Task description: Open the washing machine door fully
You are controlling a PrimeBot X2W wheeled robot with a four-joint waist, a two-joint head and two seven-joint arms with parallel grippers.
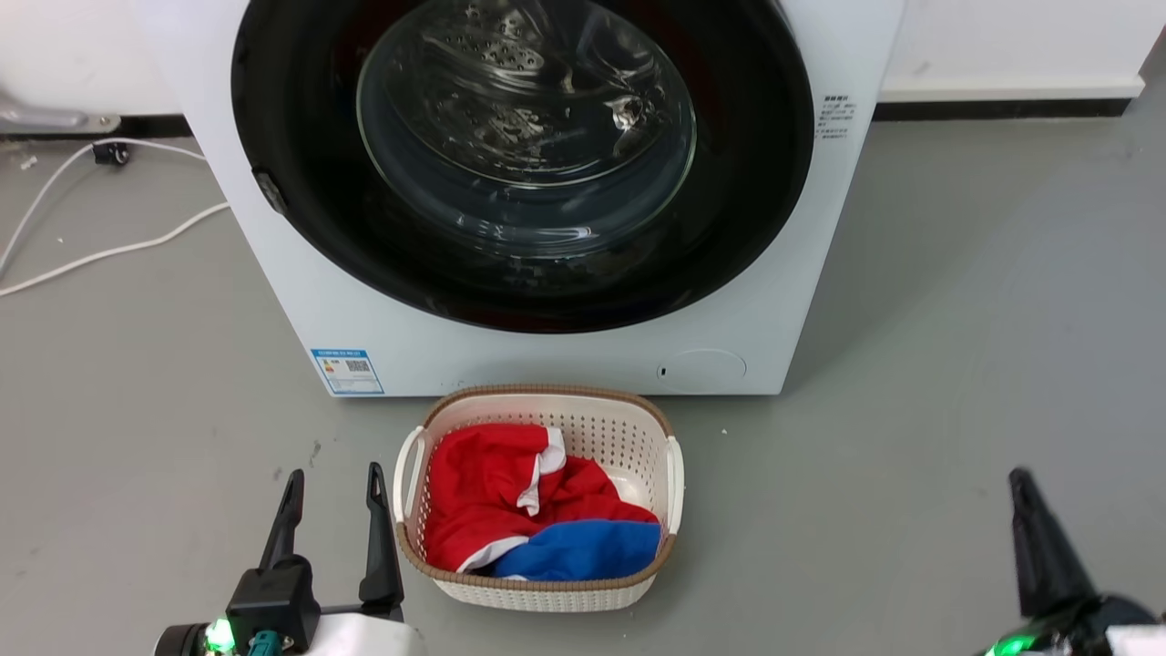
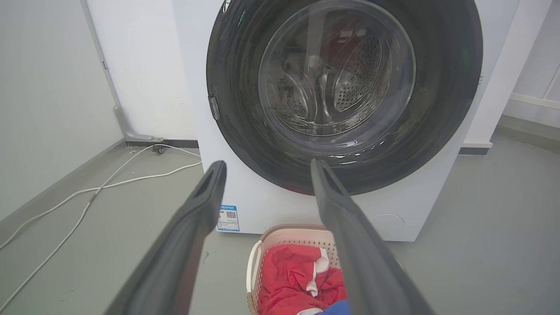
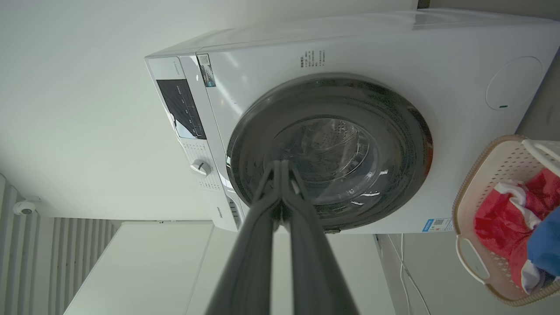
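Off the washing machine's (image 1: 547,364) front-left corner and well short of it, my left gripper (image 1: 334,478) has its fingers spread wide, empty, pointing toward the machine. The washing machine door (image 1: 524,155) sits closed, flat against the machine's front, its round face turned straight out over the basket (image 1: 537,394). Off the machine's front-right corner, my right gripper (image 1: 1022,487) has its fingers pressed together, holding nothing.
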